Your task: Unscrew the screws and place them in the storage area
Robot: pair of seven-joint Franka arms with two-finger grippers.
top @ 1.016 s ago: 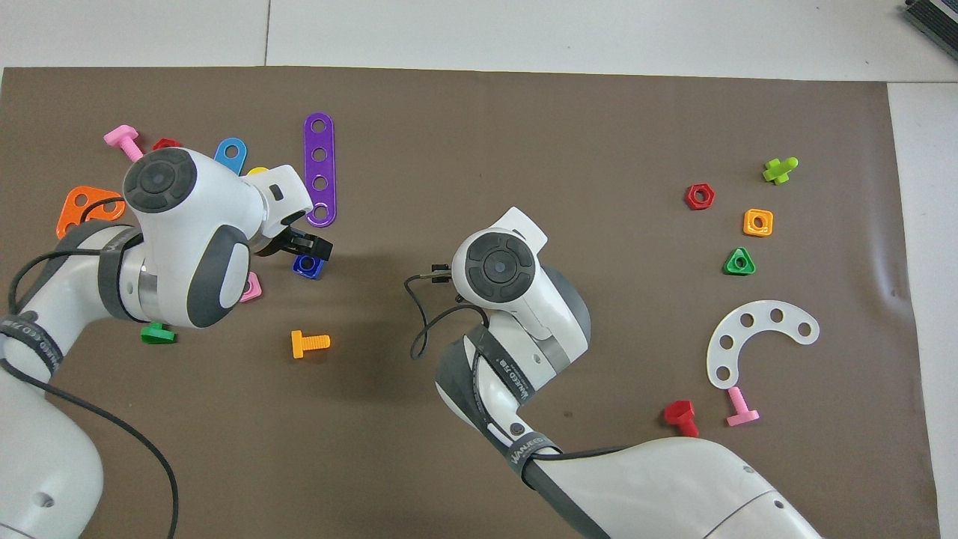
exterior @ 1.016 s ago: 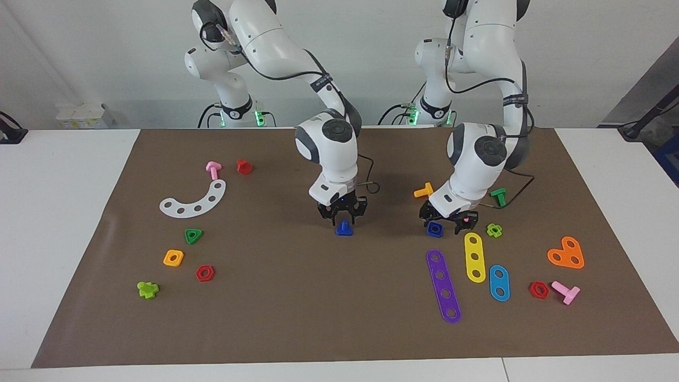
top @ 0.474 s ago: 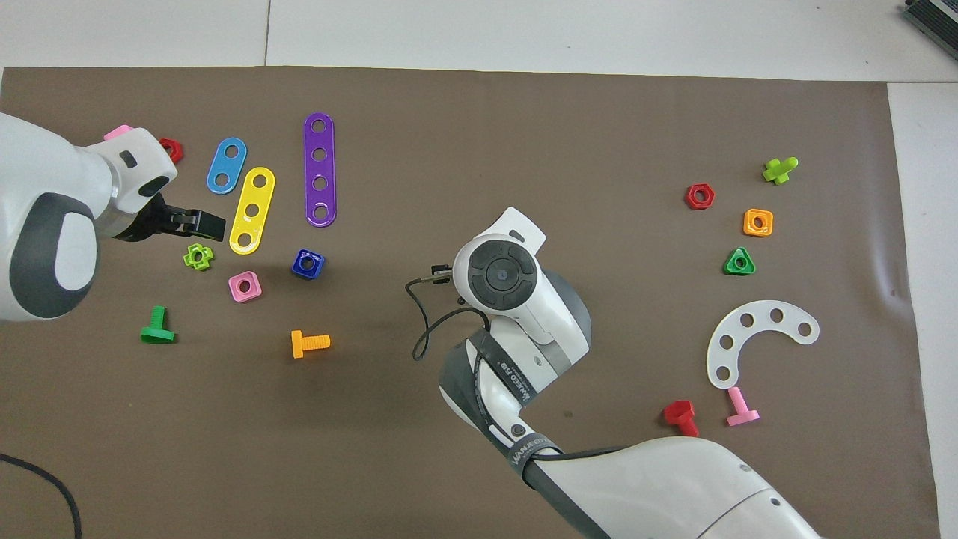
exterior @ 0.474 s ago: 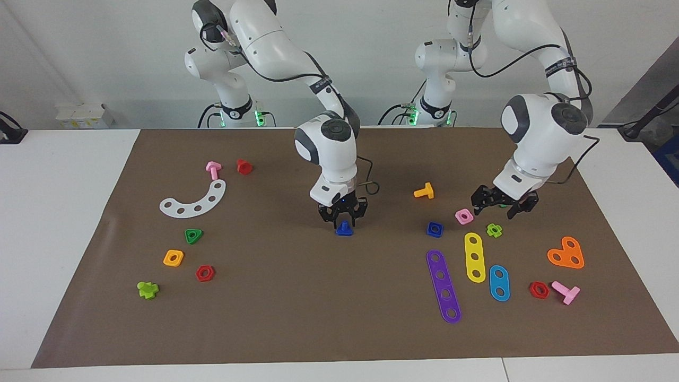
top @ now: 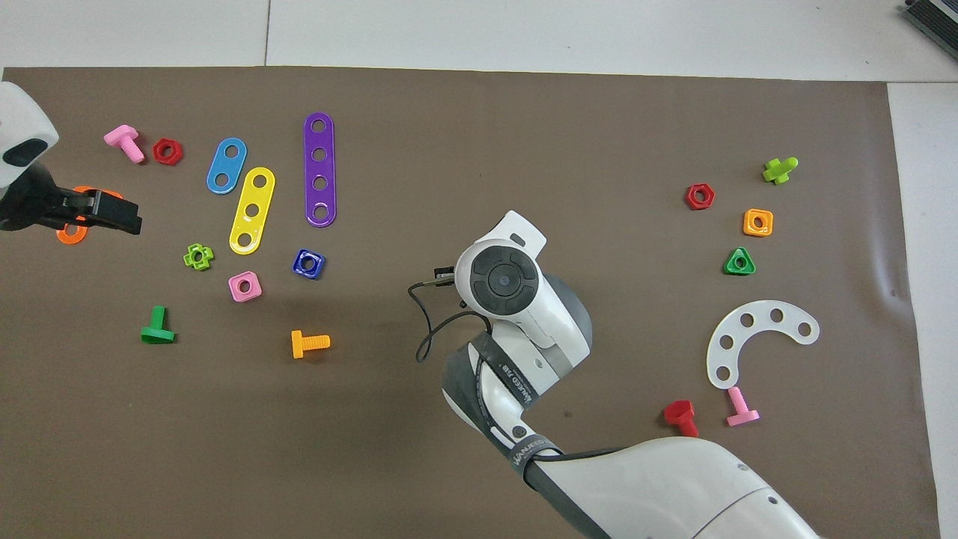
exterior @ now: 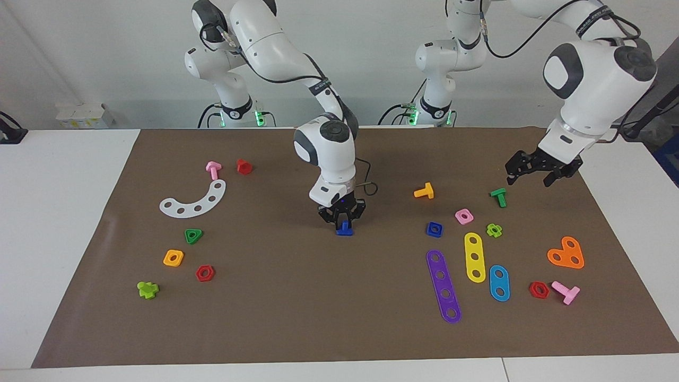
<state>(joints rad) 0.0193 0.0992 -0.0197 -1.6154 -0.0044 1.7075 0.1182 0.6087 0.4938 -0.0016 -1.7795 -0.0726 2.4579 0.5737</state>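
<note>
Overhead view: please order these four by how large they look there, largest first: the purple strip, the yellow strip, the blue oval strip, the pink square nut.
1. Purple strip
2. Yellow strip
3. Blue oval strip
4. Pink square nut

All four lie flat on the mat close together, so nearness to the camera hardly matters.

Purple strip (exterior: 443, 286) beside yellow strip (exterior: 475, 257)

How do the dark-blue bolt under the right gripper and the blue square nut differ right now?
The dark-blue bolt stands head-down on the mat with its shaft up; the blue square nut lies flat, centre hole showing. The bolt sits between the right gripper's fingers; the nut lies loose, with no gripper at it, since the left gripper hangs raised at the left arm's end of the table. Both are dark blue.
</note>
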